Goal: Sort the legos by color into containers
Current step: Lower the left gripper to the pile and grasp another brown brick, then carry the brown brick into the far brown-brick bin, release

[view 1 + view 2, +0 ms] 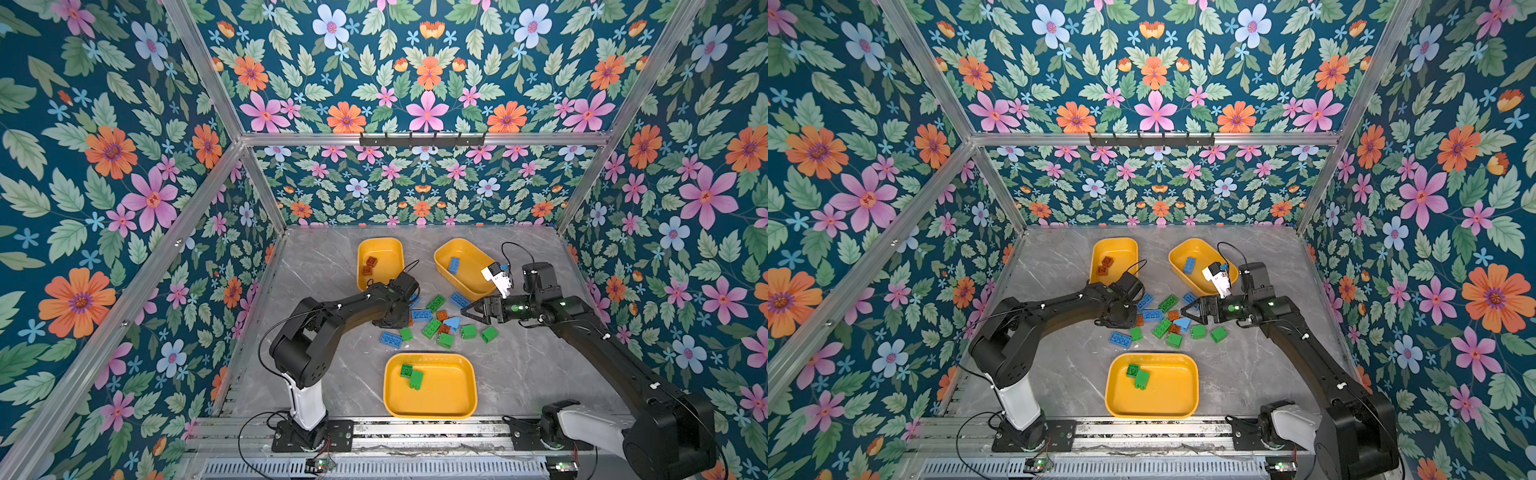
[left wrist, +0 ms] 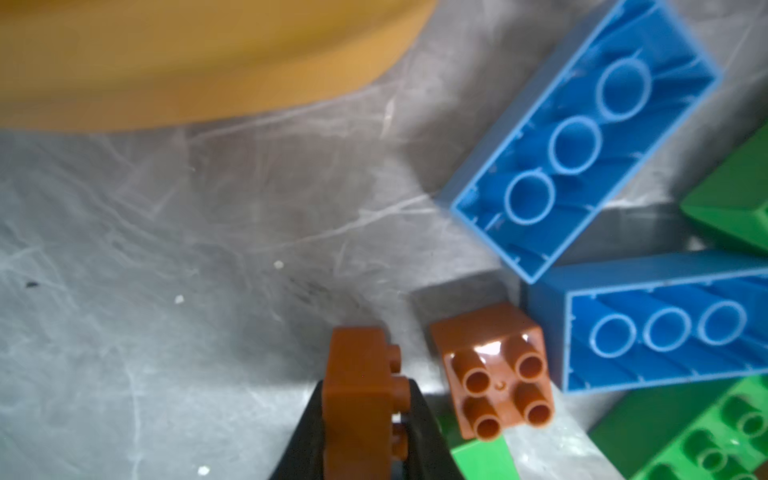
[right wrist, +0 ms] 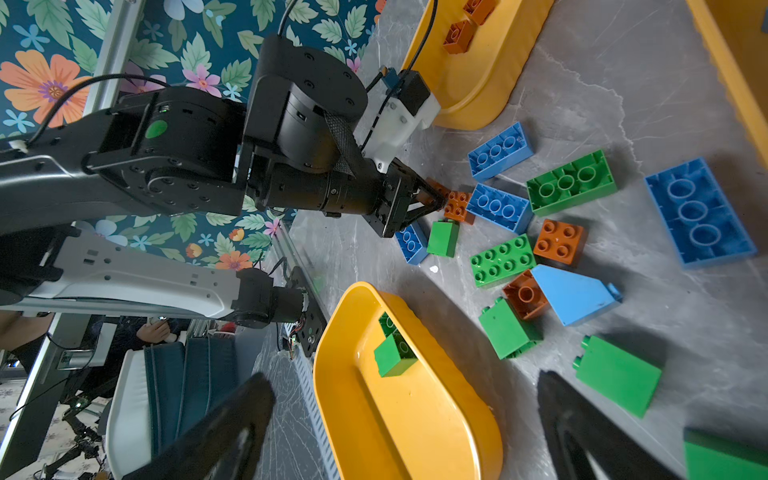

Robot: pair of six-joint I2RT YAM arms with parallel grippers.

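My left gripper (image 2: 365,386) is shut on a reddish-brown lego (image 2: 357,374) turned on its side, low over the table at the pile's left edge. A second brown lego (image 2: 494,374) lies right beside it, studs up. The pile of blue, green and brown legos (image 1: 436,322) includes a light-blue sloped piece (image 1: 453,322). My right gripper (image 1: 471,311) hovers open and empty at the pile's right side. Three yellow containers stand round the pile. The back left one (image 1: 386,249) holds brown legos, the back right one (image 1: 469,253) a blue lego, and the front one (image 1: 449,399) green legos.
Floral walls with aluminium posts enclose the grey marble table (image 1: 324,257). A metal rail (image 1: 415,432) carrying both arm bases runs along the front edge. In the right wrist view the left arm (image 3: 291,137) stretches across towards the pile.
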